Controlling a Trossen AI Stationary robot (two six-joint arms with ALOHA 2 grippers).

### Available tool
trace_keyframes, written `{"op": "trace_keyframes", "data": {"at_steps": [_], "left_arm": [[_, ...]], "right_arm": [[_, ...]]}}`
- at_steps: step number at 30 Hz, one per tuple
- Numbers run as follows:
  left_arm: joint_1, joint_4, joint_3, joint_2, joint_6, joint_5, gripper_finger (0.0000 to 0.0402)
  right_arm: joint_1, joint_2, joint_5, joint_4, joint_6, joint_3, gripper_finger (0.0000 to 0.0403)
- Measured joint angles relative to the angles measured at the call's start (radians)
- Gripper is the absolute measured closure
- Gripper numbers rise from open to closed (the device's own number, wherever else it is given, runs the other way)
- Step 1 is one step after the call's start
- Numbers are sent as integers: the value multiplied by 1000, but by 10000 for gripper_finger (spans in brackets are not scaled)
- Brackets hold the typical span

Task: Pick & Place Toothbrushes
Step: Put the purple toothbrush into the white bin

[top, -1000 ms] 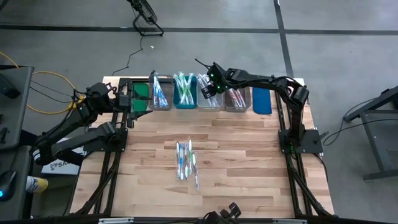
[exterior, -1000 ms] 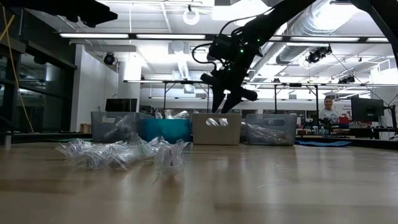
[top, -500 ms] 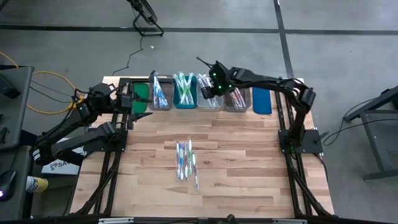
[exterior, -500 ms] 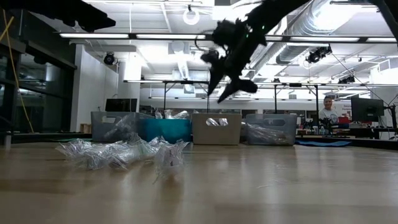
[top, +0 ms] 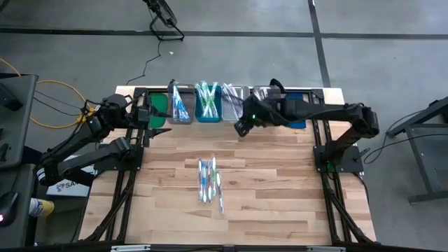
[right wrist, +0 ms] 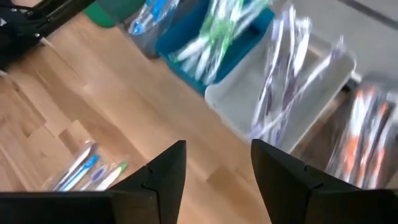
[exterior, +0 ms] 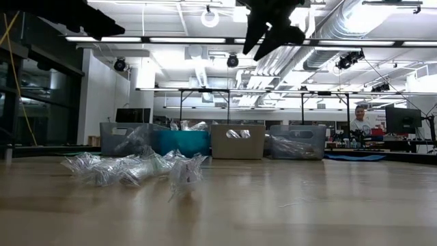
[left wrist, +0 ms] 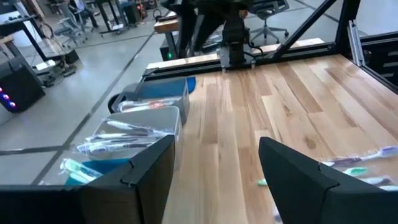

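Pale wooden bench (top: 280, 182): right end effector (top: 241, 128) empty, fingers apart, near bins; loose translucent plastic toothbrushes (top: 210, 180) lie bunched, so I judge a multi-brush grab likely.

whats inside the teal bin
The teal bin holds green and white toothbrushes, loosely crossed. Its floor beneath them is covered, so how many lie there cannot be told.
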Motion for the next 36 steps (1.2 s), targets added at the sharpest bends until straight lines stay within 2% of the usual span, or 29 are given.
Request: {"op": "trace_keyframes", "data": {"at_steps": [3,11,19,23,28,30,32,36], "left_arm": [[0,3,0,0,2,7,174],[0,-18,0,0,140,104,174],[0,-34,0,0,108,123,174],[0,-35,0,0,48,124,174],[0,-34,0,0,26,124,174],[0,-34,0,0,23,120,174],[0,-32,0,0,16,117,174],[0,-27,0,0,14,114,174]], "right_arm": [[63,2,19,-50,118,-1,229],[241,40,79,-43,356,-1,229],[450,40,293,-88,518,-1,229],[523,40,326,-163,616,-1,229],[594,40,362,-154,634,-1,229],[618,39,385,-106,631,-11,229],[630,36,386,23,597,-60,229],[628,28,333,468,436,-221,229]]}}
